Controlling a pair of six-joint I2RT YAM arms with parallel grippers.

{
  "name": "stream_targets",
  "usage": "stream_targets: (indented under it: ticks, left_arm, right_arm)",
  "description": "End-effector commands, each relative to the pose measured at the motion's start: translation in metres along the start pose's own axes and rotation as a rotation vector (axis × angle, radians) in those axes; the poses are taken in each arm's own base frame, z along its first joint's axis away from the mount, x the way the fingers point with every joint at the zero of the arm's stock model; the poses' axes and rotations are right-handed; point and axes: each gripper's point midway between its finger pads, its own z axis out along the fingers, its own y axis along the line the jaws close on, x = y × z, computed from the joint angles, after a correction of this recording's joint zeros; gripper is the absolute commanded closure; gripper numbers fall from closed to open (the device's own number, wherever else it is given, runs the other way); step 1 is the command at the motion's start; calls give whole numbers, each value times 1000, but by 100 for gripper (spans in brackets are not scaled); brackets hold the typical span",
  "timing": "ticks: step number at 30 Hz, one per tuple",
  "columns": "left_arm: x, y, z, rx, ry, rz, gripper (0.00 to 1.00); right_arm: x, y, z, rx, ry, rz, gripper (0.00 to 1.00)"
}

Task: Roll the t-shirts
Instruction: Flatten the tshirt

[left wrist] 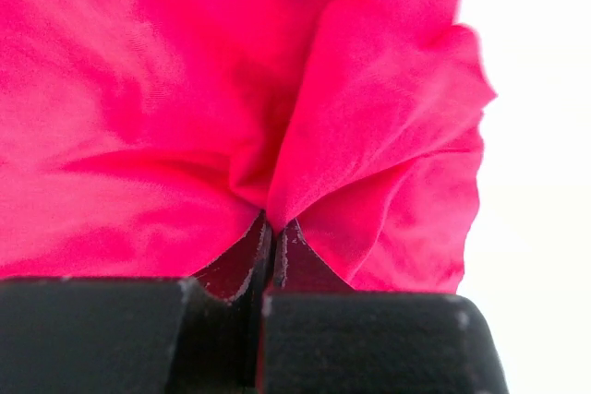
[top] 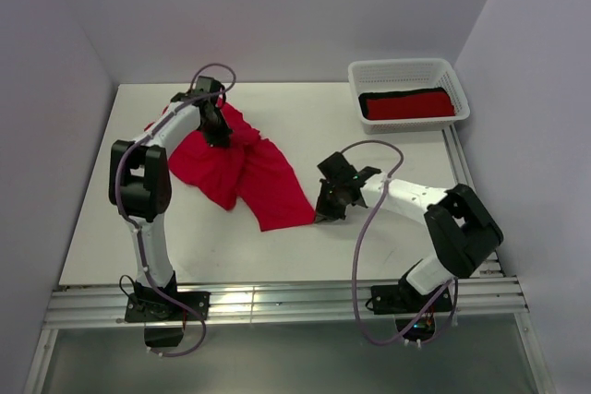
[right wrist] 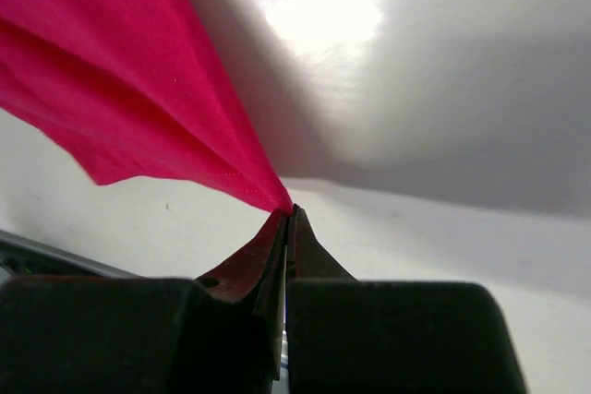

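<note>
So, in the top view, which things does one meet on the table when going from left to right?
Crimson t-shirt → right arm's fingers, shut on its corner → white basket holding rolled shirts. The left arm's fingers overlap the t-shirt, so they are left out.

Crimson t-shirt (top: 245, 173): plain soft cloth, unrolled and rumpled, spread in loose folds across the left half of the table (top: 305, 117). It is gathered into a tight bunch near its middle and drawn to a point at its near-right corner. Red t-shirt (top: 411, 106) and black t-shirt (top: 402, 93): rolled bundles lying side by side and touching in the white basket (top: 406, 64) at the far right.
</note>
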Motion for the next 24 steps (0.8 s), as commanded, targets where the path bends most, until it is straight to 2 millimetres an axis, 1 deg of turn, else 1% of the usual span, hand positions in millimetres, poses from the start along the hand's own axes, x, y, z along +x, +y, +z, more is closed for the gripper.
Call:
stream_targets:
  ticks: [1, 2, 3, 4, 5, 6, 7, 8, 9, 10, 11, 12, 13, 14, 15, 16, 17, 18, 19, 20, 21, 22, 24]
  left_arm:
    - [-34, -9, -55, -14, -105, 43, 100]
    - [-39, -8, -67, -15, -124, 38, 99]
    - [-39, 1, -74, -37, -116, 26, 99]
    - [-43, 2, -94, -10, -146, 15, 98]
    - [-39, 12, -96, -19, -134, -3, 96]
    - [-38, 18, -102, -11, -136, -24, 96]
    - [-44, 31, -118, 5, -163, -73, 97]
    - [-32, 48, -113, -13, -129, -102, 97]
    - [-28, 59, -116, -21, -127, -128, 98]
    - [-17, 79, -119, -42, -124, -177, 100]
    - [-12, 91, -119, -68, -136, -200, 100]
    - [-5, 101, -121, -87, -142, -220, 100]
    - [-1, 108, -131, -90, -180, -265, 100]
    - [22, 124, -123, -134, -147, -288, 99]
    - [38, 140, -125, -175, -164, -344, 93]
    - [35, 138, -135, -157, -197, -365, 93]
    - [52, 146, -127, -163, -176, -371, 83]
    - [58, 147, -129, -151, -178, -384, 66]
    - [62, 147, -137, -126, -203, -408, 49]
    - [72, 152, -135, -133, -194, -411, 22]
    - [74, 156, -140, -143, -204, -415, 13]
    - [68, 163, -151, -169, -262, -425, 7]
    - [61, 167, -161, -186, -310, -417, 0]
  right_arm:
    - [-19, -13, -18, -1, -66, 37, 100]
    - [-21, -15, -22, -7, -76, 43, 100]
    - [-23, -20, -23, 0, -81, 56, 100]
    - [-22, -22, -23, -4, -76, 63, 100]
    - [-22, -25, -26, -5, -78, 70, 100]
    - [-22, -31, -26, 4, -79, 84, 100]
    - [-21, -33, -27, 4, -77, 88, 100]
    - [-17, -39, -29, 9, -76, 95, 100]
    - [-18, -43, -31, 15, -82, 108, 100]
    - [-19, -46, -35, 13, -95, 116, 100]
    - [-14, -55, -35, 30, -90, 128, 100]
    - [-14, -61, -37, 40, -95, 140, 100]
    - [-17, -68, -39, 51, -109, 164, 100]
    - [-17, -74, -44, 60, -127, 176, 100]
    - [-15, -86, -46, 80, -135, 205, 100]
    - [-18, -88, -47, 82, -141, 218, 100]
    - [-17, -91, -49, 79, -145, 218, 100]
    - [-18, -95, -50, 96, -154, 225, 100]
    - [-18, -97, -51, 102, -158, 227, 100]
    - [-17, -100, -53, 113, -155, 228, 100]
    - [-19, -103, -55, 128, -169, 231, 100]
    - [-19, -103, -56, 131, -171, 236, 100]
    - [-21, -105, -58, 134, -176, 238, 100]
